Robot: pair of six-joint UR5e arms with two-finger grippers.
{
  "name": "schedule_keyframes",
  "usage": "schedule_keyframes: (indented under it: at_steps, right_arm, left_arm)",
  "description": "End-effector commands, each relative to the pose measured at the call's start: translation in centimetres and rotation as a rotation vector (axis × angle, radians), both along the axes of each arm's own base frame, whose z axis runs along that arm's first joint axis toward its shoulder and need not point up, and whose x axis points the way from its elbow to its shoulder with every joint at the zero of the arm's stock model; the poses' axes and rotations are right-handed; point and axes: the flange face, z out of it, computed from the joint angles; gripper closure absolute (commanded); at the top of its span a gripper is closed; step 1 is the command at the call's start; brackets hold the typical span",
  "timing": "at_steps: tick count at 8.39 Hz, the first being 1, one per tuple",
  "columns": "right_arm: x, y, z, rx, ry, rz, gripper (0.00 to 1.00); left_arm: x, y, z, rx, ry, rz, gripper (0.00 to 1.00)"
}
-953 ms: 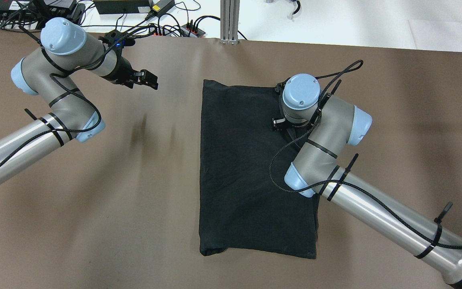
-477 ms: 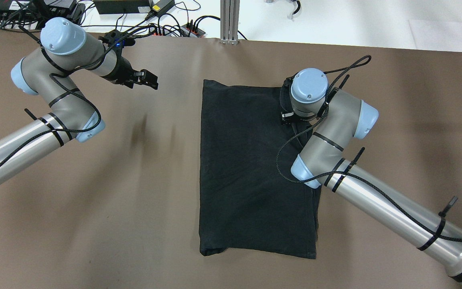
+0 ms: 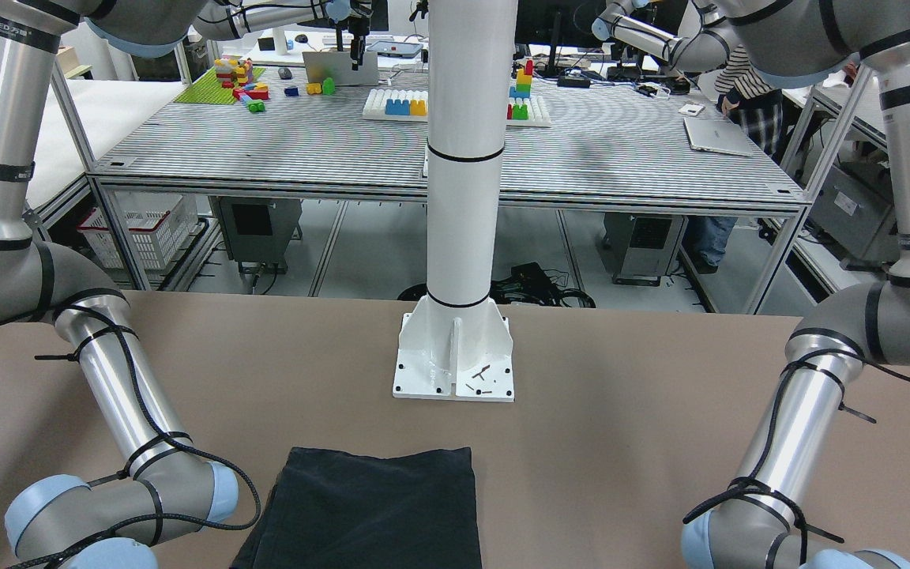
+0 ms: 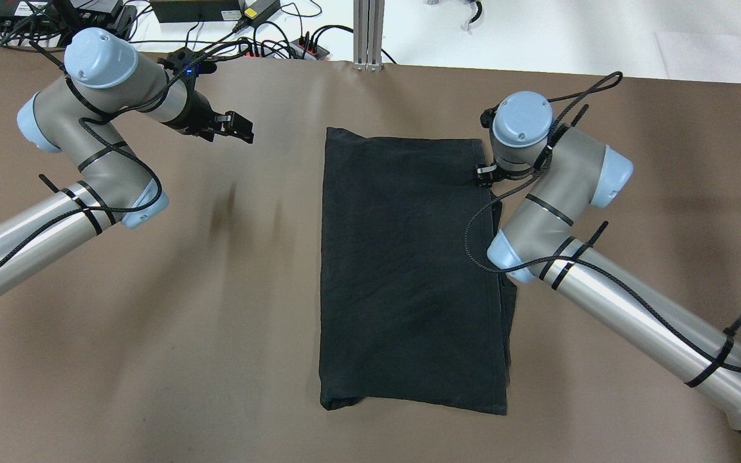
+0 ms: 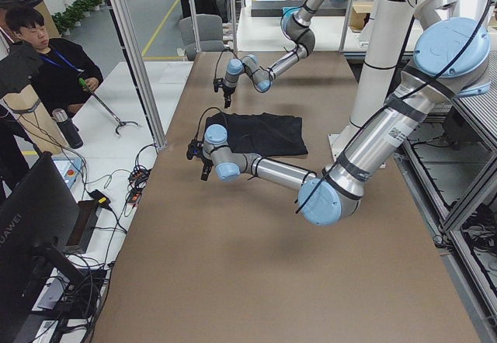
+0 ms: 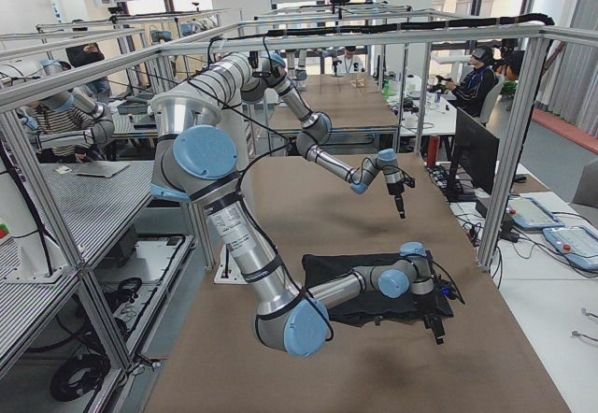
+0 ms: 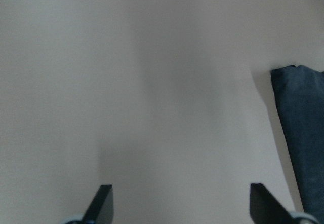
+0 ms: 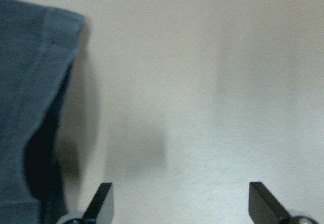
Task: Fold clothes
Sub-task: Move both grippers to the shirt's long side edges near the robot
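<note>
Right jaws gape over bare table beside the clothes' edge.

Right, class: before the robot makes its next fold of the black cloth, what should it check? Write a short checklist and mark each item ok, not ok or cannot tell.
1. Left hand open and empty: ok, fingers wide apart over bare table.
2. Right hand open and empty: ok, nothing between its fingers.
3. Neither hand holding the cloth: ok, the right hand is just beside its far right corner.
4. Cloth lying flat: ok, only slight wrinkles.
5. Folded layers lined up: not ok, a lower layer peeks out along the right edge and the near left corner bulges.
6. Right hand's height above the table: cannot tell.
</note>
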Motion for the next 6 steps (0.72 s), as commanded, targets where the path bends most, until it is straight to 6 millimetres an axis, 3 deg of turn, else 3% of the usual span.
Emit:
schedule_keyframes:
  at_steps: [1,4,6]
  right_arm:
    - [0.3,0.2,-2.1,0.009,-0.079,-0.015,0.06]
    - [1.0,1.7,-6.3,0.032,-0.174,-0.001,0.06]
    - [1.1,2.0,-6.4,0.036,-0.181,-0.004,0.06]
  left_arm:
    - [0.1,0.2,-1.6,-0.061,0.046,-0.031,0.05]
    - [8.7,8.0,-5.3,-0.168,0.141,0.033,0.05]
    - [15.0,12.8,-5.6,-0.231,0.148,0.003,0.05]
